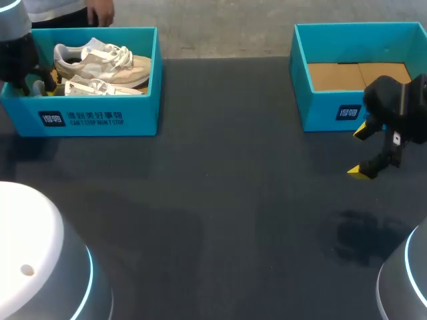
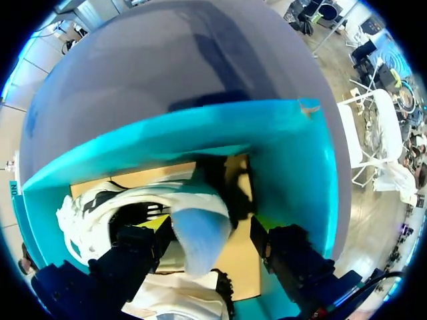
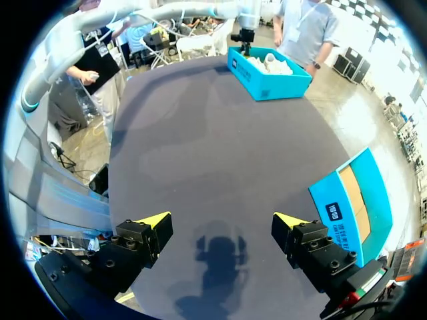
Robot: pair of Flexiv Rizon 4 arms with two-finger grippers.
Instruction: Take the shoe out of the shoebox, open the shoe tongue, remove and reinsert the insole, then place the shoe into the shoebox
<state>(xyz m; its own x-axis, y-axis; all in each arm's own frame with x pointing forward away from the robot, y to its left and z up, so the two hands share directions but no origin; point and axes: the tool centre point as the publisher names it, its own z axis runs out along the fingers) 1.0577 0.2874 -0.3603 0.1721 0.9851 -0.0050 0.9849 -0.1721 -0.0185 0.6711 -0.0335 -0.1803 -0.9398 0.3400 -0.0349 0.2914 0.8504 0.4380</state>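
A blue shoebox [image 1: 100,120] stands at the table's far left with two beige-and-white shoes in it. One shoe [image 1: 100,59] lies along the back wall, the other [image 1: 100,87] in front of it. My left gripper [image 1: 40,85] is down inside the box's left end. In the left wrist view the pale heel of one shoe [image 2: 200,237] sits between the fingers of that gripper [image 2: 212,227]. One finger is against the heel and the other stands apart from it, so the gripper is open. My right gripper [image 1: 360,152] hangs open and empty above the table.
A second blue box [image 1: 337,113] with a bare cardboard floor stands at the far right, just behind my right gripper [image 3: 223,223]; it shows beside that gripper as the blue box [image 3: 340,200]. The shoebox [image 3: 267,77] lies far ahead across the dark tabletop [image 1: 220,200].
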